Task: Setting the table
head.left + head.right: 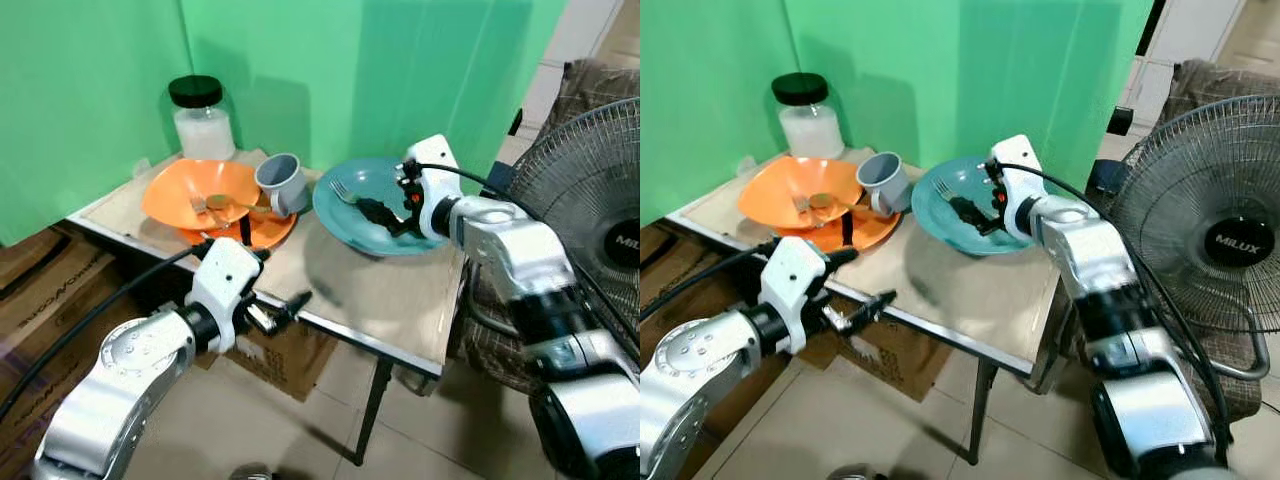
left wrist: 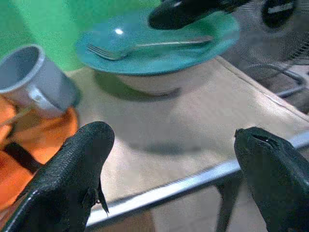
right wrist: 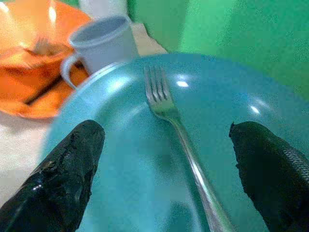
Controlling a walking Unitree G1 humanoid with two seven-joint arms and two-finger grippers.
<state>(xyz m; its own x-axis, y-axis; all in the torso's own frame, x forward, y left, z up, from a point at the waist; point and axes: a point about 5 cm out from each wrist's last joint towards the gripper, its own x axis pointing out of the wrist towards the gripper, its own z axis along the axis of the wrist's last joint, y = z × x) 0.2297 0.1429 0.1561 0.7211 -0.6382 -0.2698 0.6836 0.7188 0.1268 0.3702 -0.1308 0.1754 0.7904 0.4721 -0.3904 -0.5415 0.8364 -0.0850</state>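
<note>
Left gripper point(image 1: 285, 309): released, fingers spread, empty, hanging at the near edge of the table point(image 1: 370, 290). I read this as a waiting posture; it sits low and clear of the crockery so the other arm can work. Ahead of it and slightly to its left lie the orange plates point(image 1: 200, 200), stacked, with cutlery resting in the top one. I cannot tell from the head views whether that is a spoon or a fork. The grey mug point(image 1: 282, 183) leans tilted against the orange stack's rim, between the stack and the teal plate point(image 1: 345, 215). A lidded jar point(image 1: 201, 118) stands behind the orange plates, against the green backdrop.

Right gripper point(image 3: 164, 169): also released, fingers wide apart, poised over the teal plate. The fork point(image 3: 166, 113) lies inside that plate, tines pointing away from the gripper, handle running back between the two fingers. Neither finger appears to touch it.

My judgement: the gripper is lined up along the handle to close on it, so the fork can be lifted out and laid beside the plate. The shallow curved plate may let the fork slide when pinched.
</note>
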